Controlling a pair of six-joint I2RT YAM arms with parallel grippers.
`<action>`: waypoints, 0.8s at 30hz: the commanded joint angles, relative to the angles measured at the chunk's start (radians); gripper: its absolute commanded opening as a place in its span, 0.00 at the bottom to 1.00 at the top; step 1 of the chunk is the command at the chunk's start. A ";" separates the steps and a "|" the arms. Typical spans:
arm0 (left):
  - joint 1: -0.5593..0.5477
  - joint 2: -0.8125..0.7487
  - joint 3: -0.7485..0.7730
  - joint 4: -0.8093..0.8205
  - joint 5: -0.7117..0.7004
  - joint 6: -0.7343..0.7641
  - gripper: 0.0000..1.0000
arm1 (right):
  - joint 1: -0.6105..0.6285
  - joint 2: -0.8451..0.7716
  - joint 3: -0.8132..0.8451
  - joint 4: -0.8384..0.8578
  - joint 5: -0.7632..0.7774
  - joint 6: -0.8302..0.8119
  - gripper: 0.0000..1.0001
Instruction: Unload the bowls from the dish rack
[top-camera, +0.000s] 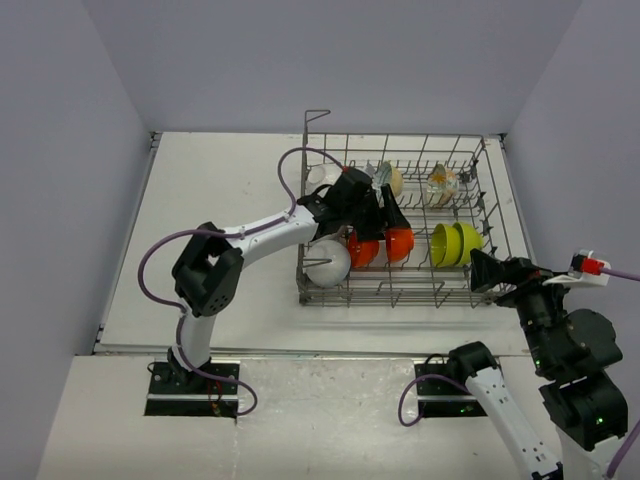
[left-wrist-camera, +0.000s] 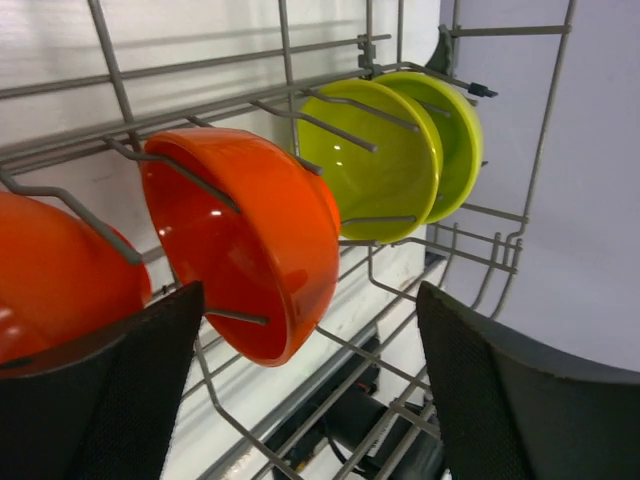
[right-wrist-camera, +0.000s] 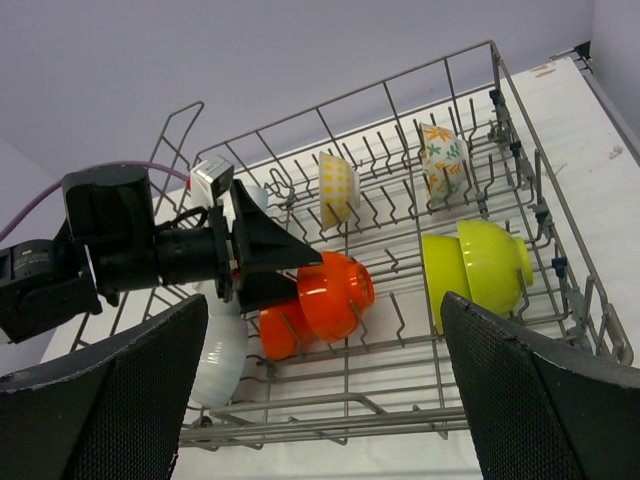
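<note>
The grey wire dish rack (top-camera: 400, 137) holds bowls standing on edge between its tines. My left gripper (top-camera: 385, 225) reaches into it, open. Its fingers straddle the rim of an orange-red bowl (left-wrist-camera: 250, 230), the left finger close to the rim and the right one well apart. A second orange-red bowl (left-wrist-camera: 50, 270) stands just left of it. Two lime-green bowls (right-wrist-camera: 470, 265) are nested to the right. A white bowl (right-wrist-camera: 220, 355) leans at the rack's near left corner. Two patterned cream bowls (top-camera: 441, 185) stand in the back row. My right gripper (top-camera: 482, 270) hangs open outside the rack's near right corner.
A taller corner post (top-camera: 317, 113) rises at the rack's back left. Another white bowl (top-camera: 322, 175) stands near it in the rack. The left arm's purple cable (top-camera: 290, 165) loops over the rack's left wall. Grey walls close in the table on three sides.
</note>
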 joint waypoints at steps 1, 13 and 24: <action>-0.013 0.007 -0.020 0.114 0.079 -0.031 0.79 | 0.005 0.003 0.014 -0.011 0.017 -0.004 0.99; -0.014 0.044 -0.036 0.254 0.144 -0.045 0.49 | 0.005 0.020 0.041 -0.025 -0.009 -0.031 0.99; -0.013 0.038 -0.086 0.341 0.170 -0.055 0.21 | 0.005 0.026 0.040 -0.019 -0.049 -0.051 0.99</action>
